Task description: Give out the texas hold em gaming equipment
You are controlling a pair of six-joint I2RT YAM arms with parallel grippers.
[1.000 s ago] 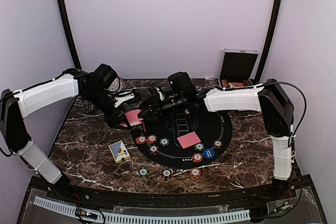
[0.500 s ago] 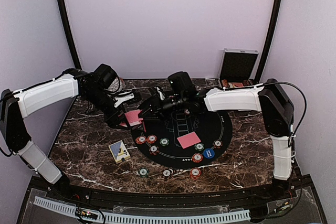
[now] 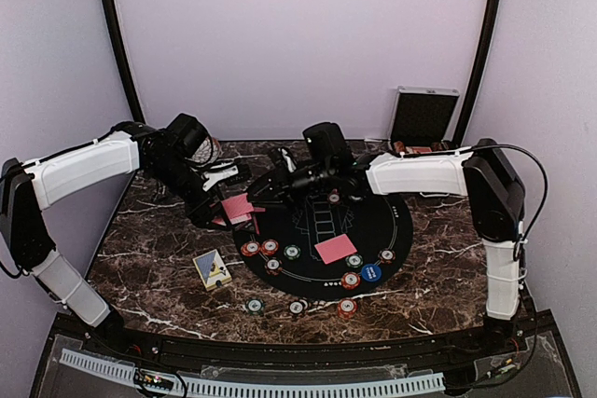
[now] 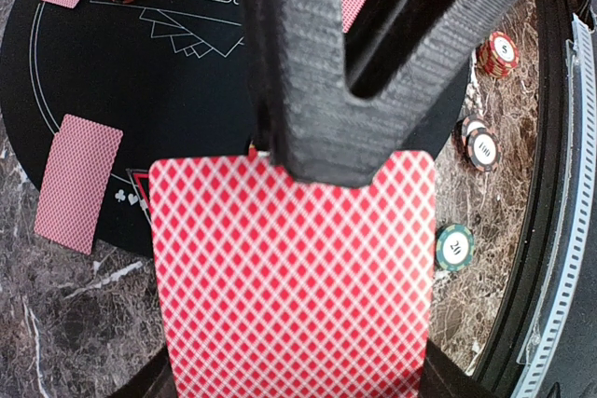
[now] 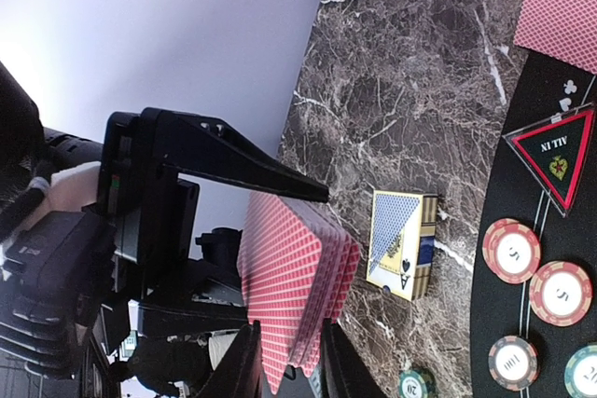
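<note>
My left gripper (image 3: 235,208) is shut on a fanned deck of red-backed playing cards (image 4: 294,277), held by its long sides above the marble. My right gripper (image 5: 287,328) meets it from the mat side, its fingers (image 4: 326,90) slightly apart on either side of the deck's (image 5: 289,267) corner. Whether they press the cards does not show. A dealt card (image 3: 335,249) lies face down on the black round mat (image 3: 396,221). Poker chips (image 3: 261,249) sit on the mat, a blue one (image 3: 370,273) near its front.
A blue and yellow card box (image 3: 213,269) lies on the marble left of the mat. Three chips (image 3: 297,308) sit near the front edge. A silver hinged case (image 3: 424,116) stands open at the back right. A triangular marker (image 5: 555,156) rests on the mat.
My right arm has shifted slightly right and back beside the deck. The left arm and the deck have not moved.
</note>
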